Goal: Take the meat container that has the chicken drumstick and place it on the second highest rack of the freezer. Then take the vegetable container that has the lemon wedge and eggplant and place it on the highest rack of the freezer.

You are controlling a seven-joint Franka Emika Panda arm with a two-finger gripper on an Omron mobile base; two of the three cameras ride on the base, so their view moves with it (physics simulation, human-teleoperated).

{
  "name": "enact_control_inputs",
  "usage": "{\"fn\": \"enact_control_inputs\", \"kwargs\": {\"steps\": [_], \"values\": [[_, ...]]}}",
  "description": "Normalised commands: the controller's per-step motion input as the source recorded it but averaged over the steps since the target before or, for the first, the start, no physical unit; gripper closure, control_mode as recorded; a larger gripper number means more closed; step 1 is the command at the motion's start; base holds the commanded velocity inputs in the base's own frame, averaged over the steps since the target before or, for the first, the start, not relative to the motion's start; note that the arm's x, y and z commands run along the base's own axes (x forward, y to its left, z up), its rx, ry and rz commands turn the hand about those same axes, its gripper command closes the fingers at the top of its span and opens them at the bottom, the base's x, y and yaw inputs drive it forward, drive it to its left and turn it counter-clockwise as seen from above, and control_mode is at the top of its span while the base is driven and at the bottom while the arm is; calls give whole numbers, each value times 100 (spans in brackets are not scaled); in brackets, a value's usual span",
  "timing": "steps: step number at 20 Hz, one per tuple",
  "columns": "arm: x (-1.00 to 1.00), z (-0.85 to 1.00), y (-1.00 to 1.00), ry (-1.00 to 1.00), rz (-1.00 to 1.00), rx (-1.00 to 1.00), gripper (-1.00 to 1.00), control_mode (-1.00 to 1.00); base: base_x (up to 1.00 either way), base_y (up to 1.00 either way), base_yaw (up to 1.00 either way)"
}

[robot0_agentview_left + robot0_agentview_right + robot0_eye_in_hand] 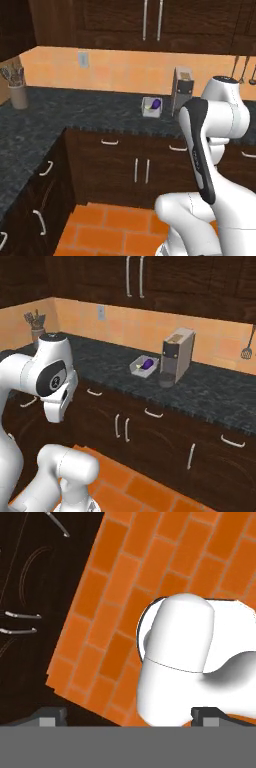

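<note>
Pincer (pixel 128 716): spread, empty, aimed at the floor; we judge it stowed for driving.
Eggplant (pixel 146 362): in its tray on the worktop (pixel 100 363), awaiting pickup.

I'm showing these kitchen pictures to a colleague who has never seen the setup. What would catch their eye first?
Probably the white arm, folded up close in the foreground of both base views. Behind it, on the dark speckled counter, a small white container with the purple eggplant sits just left of a coffee machine. The hand view looks down at orange floor tiles, with the gripper open.
</note>
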Motion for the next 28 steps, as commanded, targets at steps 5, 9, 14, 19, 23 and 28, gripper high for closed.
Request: {"fn": "enact_control_inputs", "kwargs": {"steps": [5,9,14,19,23,28], "values": [[0,0,0,0,0,0,-100,100,80,67,-60],[0,0,0,0,0,0,-100,100,85,74,-47],[0,0,0,0,0,0,-100,100,63,56,-34],[0,0,0,0,0,0,-100,100,61,29,-13],[0,0,0,0,0,0,-100,100,19,38,0],[0,0,0,0,0,0,-100,100,38,39,1]]}}
